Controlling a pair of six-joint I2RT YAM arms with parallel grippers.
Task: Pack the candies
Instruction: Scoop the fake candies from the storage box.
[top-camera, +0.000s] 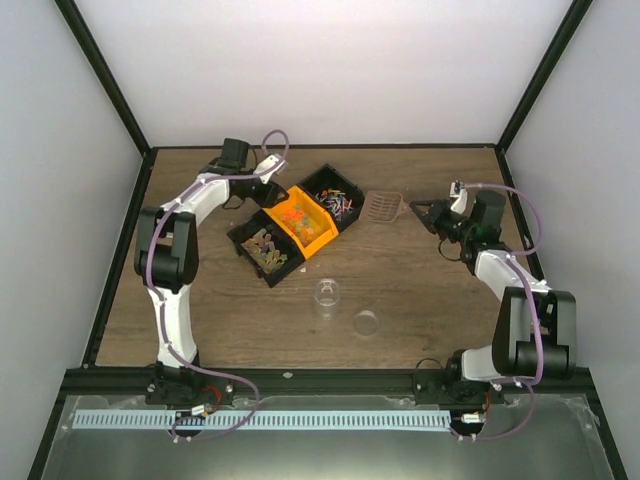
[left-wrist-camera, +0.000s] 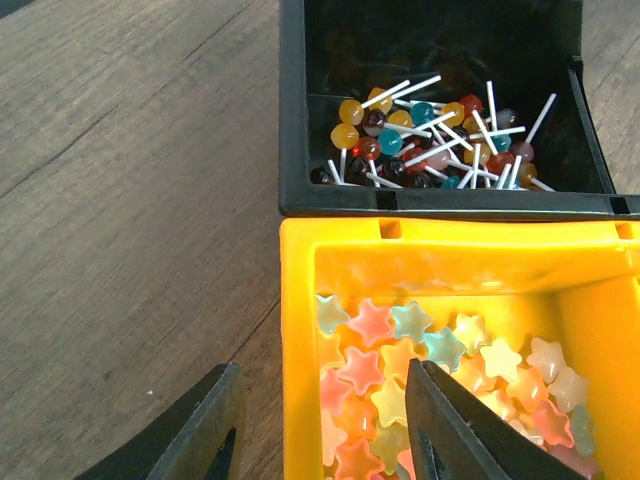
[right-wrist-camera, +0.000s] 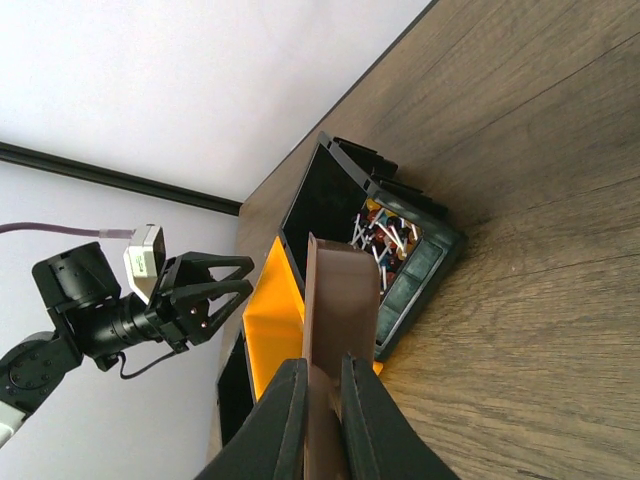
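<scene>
Left jaws part-open, straddling a wall of the orange bin (left-wrist-camera: 300, 300); right jaws clamped on the brown scoop (right-wrist-camera: 340, 300).

Right gripper (right-wrist-camera: 322, 378) clamps a brown scoop (right-wrist-camera: 340, 290) (by its handle) in front of the orange bin (right-wrist-camera: 266, 325) and black bin (right-wrist-camera: 425, 262); left gripper (right-wrist-camera: 246, 277) hovers beyond.

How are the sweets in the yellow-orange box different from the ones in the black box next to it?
The sweets in the orange bin are flat star candies in pale pastel colours; the black bin holds round lollipops in darker, shinier colours. The lollipops have thin white sticks; the star candies have none. Both are small, mixed-coloured, and piled loose in an open bin.
</scene>
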